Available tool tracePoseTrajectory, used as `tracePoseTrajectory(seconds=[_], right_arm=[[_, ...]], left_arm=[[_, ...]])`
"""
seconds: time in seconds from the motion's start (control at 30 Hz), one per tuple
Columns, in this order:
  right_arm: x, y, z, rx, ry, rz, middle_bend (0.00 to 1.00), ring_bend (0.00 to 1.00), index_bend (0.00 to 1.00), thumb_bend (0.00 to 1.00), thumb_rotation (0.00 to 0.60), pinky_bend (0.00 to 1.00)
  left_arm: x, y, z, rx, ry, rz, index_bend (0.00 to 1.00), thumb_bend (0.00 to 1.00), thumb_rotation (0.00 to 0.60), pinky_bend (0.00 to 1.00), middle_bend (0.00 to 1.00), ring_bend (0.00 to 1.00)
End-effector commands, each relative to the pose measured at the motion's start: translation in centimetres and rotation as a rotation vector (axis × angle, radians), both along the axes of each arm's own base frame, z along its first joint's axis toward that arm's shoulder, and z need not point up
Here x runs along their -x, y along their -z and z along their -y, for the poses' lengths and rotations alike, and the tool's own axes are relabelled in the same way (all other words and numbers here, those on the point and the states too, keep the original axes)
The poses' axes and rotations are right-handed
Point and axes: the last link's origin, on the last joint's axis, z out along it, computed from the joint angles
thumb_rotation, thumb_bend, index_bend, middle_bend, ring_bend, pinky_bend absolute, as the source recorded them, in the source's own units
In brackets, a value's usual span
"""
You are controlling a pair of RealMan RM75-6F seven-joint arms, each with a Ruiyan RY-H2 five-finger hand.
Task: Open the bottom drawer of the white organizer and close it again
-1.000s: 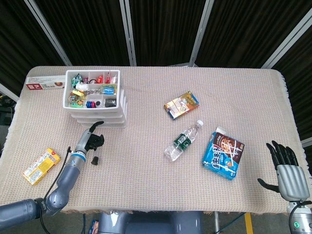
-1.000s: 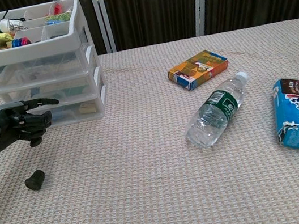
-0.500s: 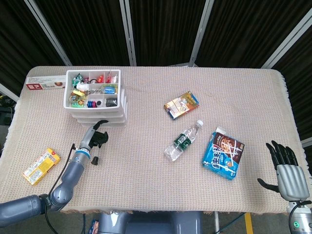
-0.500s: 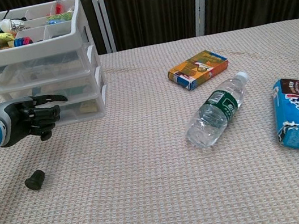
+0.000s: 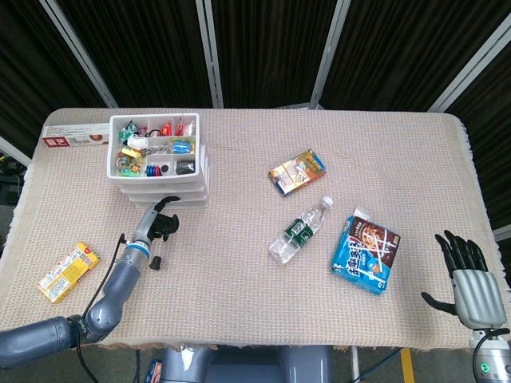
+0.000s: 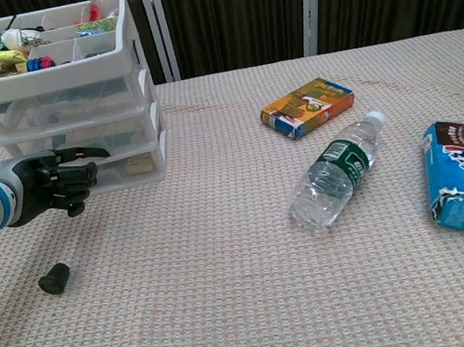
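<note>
Table edge (image 5: 471, 159), right hand (image 5: 469, 275) wholly in head view.

Head view steeply downward, chest view low and level; shared table (image 5: 239, 263).

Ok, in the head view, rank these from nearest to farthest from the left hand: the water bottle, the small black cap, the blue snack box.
From the left hand:
1. Small black cap, just below it, toward the table's near edge.
2. Water bottle, mid-table, to its right.
3. Blue snack box, farther right, past the bottle.
</note>
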Motion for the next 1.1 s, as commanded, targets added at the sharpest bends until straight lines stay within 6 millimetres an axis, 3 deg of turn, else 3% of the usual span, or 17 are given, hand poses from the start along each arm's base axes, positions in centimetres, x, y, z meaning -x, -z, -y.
tracePoseTrajectory(seconds=[0.03,0.33,0.63,1.1], right_arm=[[0.0,0.0,0.0,0.000,0.000,0.000,0.00,0.00,0.05,0.01,0.600,0.00],[0.0,0.0,0.0,0.000,0.002,0.000,0.00,0.00,0.05,0.01,0.600,0.00],[0.0,0.0,0.0,0.002,0.000,-0.001,0.00,0.00,0.05,0.01,0.600,0.00],[0.0,-0.1,0.0,0.004,0.000,-0.002,0.00,0.00,0.05,0.01,0.600,0.00]], left_arm=[[0.0,-0.1,-0.1,-0.006,-0.002,0.001,0.18,0.68,0.600,0.78,0.95,0.86],[-0.1,0.1,-0.1,0.017,0.002,0.009,0.22,0.67,0.600,0.78,0.95,0.86],[-0.1,0.0,1.3,0.038,0.024,0.018,0.23,0.68,0.600,0.78,0.95,0.86],[1.9,-1.0,3.9,0.034,0.019,0.024,0.23,0.68,0.600,0.78,0.95,0.86]])
